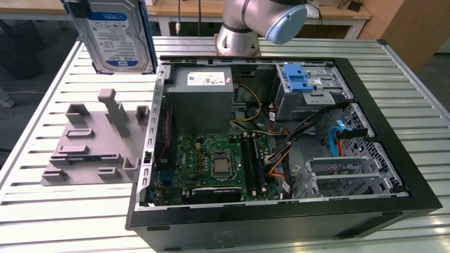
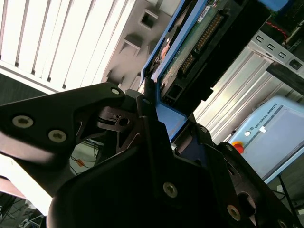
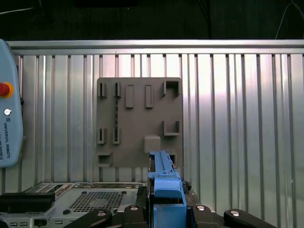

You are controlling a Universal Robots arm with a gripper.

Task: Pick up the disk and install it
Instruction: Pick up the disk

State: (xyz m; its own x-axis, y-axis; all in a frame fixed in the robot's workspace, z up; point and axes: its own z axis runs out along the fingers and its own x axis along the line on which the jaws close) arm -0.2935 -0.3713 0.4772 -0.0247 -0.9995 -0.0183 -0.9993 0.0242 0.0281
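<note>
The disk (image 1: pixel 113 37), silver with a white-and-blue label and a blue rail frame, hangs upright in the air at the exterior view's upper left, above the slatted table and beside the open computer case (image 1: pixel 393 153). In the second wrist view my gripper (image 2: pixel 156 102) is shut on the disk (image 2: pixel 199 42) at its blue frame, with the connector side and circuit board showing. In the first wrist view the disk (image 3: pixel 164 178) appears edge-on as a blue strip between the black fingers (image 3: pixel 137 211).
A grey fixture plate (image 1: pixel 91 142) with upright pegs lies on the table below the disk. Inside the case sit a grey power supply box (image 1: pixel 200 97), a motherboard (image 1: pixel 214 166) and a drive bay with a blue latch (image 1: pixel 299 79). A teach pendant (image 3: pixel 9 123) lies nearby.
</note>
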